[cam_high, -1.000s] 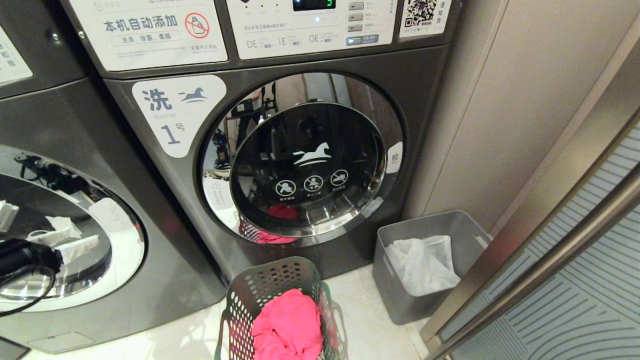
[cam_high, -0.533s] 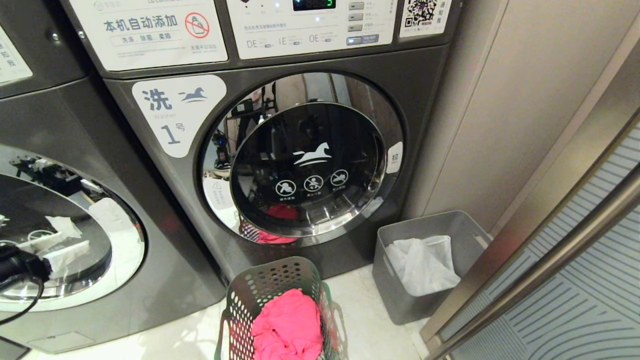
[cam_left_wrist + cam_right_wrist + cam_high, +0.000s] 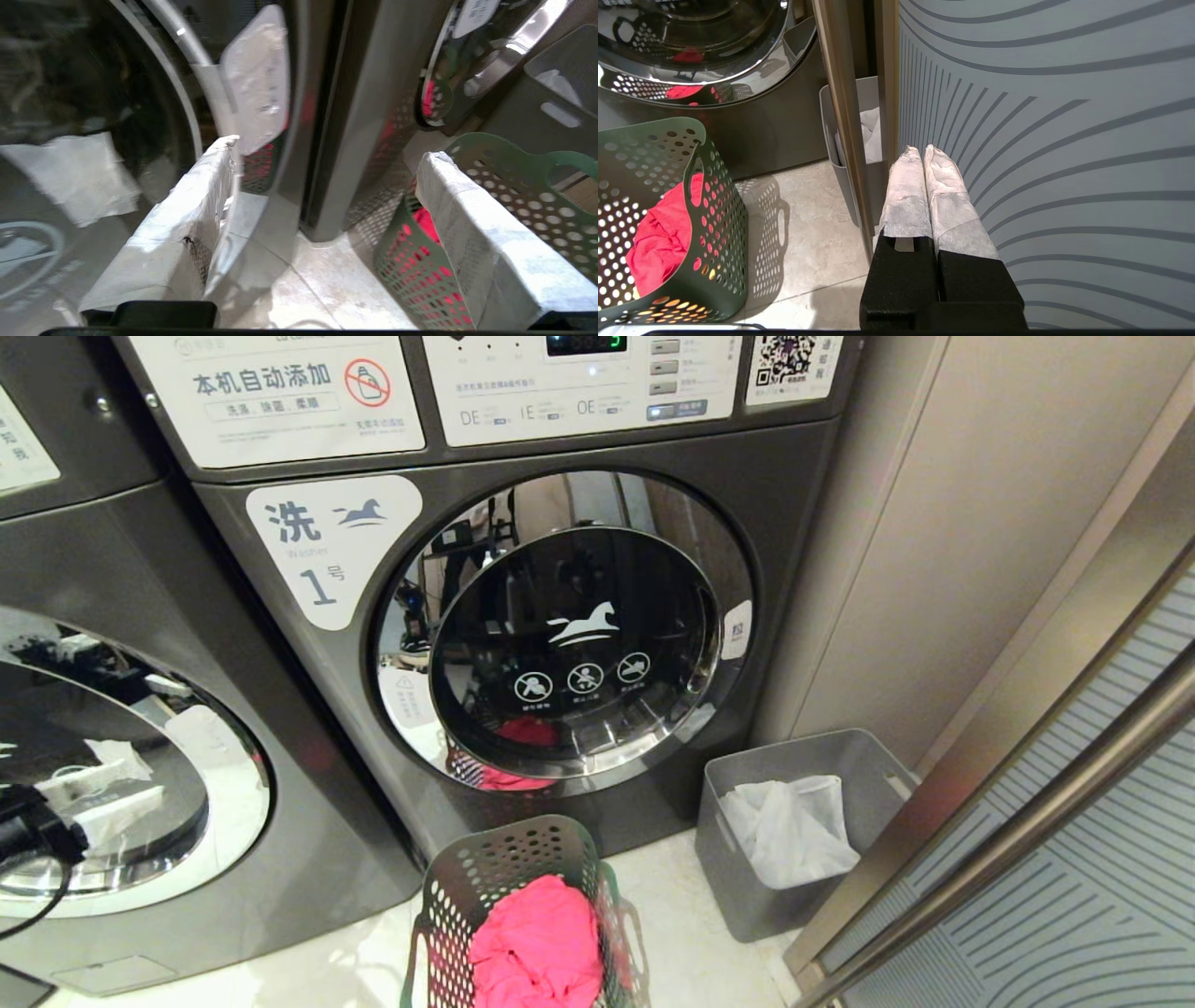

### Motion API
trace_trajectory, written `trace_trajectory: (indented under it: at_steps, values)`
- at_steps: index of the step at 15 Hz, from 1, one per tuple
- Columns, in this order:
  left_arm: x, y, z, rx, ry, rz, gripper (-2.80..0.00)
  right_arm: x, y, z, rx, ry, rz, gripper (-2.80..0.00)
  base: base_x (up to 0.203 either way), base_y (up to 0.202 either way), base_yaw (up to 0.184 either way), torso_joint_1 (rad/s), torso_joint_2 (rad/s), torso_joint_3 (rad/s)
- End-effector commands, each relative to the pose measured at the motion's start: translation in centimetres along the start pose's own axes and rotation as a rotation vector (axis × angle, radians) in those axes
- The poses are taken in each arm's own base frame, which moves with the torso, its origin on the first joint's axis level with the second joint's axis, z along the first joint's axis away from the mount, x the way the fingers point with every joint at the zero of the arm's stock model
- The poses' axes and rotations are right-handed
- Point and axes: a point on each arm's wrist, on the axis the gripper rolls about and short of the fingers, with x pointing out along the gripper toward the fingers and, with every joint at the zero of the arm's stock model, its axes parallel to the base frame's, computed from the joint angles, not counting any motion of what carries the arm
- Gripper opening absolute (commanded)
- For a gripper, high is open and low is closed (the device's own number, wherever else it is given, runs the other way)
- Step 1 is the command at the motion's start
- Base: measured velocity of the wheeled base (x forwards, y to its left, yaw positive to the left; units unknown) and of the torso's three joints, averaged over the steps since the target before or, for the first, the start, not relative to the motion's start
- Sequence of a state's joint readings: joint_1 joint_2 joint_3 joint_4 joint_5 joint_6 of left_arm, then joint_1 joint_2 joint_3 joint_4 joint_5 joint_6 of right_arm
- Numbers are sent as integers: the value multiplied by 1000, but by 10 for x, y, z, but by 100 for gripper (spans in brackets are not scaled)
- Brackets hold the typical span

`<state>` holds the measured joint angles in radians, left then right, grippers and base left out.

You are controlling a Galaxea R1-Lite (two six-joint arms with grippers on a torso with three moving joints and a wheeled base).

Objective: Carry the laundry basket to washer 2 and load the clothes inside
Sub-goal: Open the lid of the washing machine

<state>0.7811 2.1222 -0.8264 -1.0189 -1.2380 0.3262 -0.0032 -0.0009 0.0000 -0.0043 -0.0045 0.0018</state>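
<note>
My left tool (image 3: pixel 322 196) has pulled back toward the left-hand washer (image 3: pixel 140 728) door, fingers spread, holding nothing. Right tool (image 3: pixel 924 161) pressed together. Laundry basket (image 3: pixel 509 868) with pink clothes (image 3: pixel 537 943) sits on floor before washer 1 (image 3: pixel 579 625).

Pretty clearly a shared, pay-per-use laundry room. Big grey front-loading washer (image 3: pixel 523 616) numbered 1, with instruction stickers and a QR code (image 3: pixel 792 364) on the panel above its door. A second machine (image 3: pixel 121 756) sits right beside it, laundry basket (image 3: pixel 509 868) and grey bin (image 3: pixel 794 784) on the tiled floor in front.
</note>
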Motion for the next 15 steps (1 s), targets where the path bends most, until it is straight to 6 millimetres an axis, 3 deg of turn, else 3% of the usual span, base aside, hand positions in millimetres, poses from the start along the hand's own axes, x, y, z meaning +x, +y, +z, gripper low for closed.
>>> trace_trajectory:
  at_steps: [1,6,15]
  values:
    - [4,14,-9,11,-5,-5,0,0,0,0,0,1,0,-280,0,0,0,0,0,0]
    - [10,26,-24,-14,-1,-8,0,0,0,0,0,1,0,-280,0,0,0,0,0,0]
    - [40,37,-25,-57,-17,-69,0,0,0,0,0,2,0,-280,0,0,0,0,0,0]
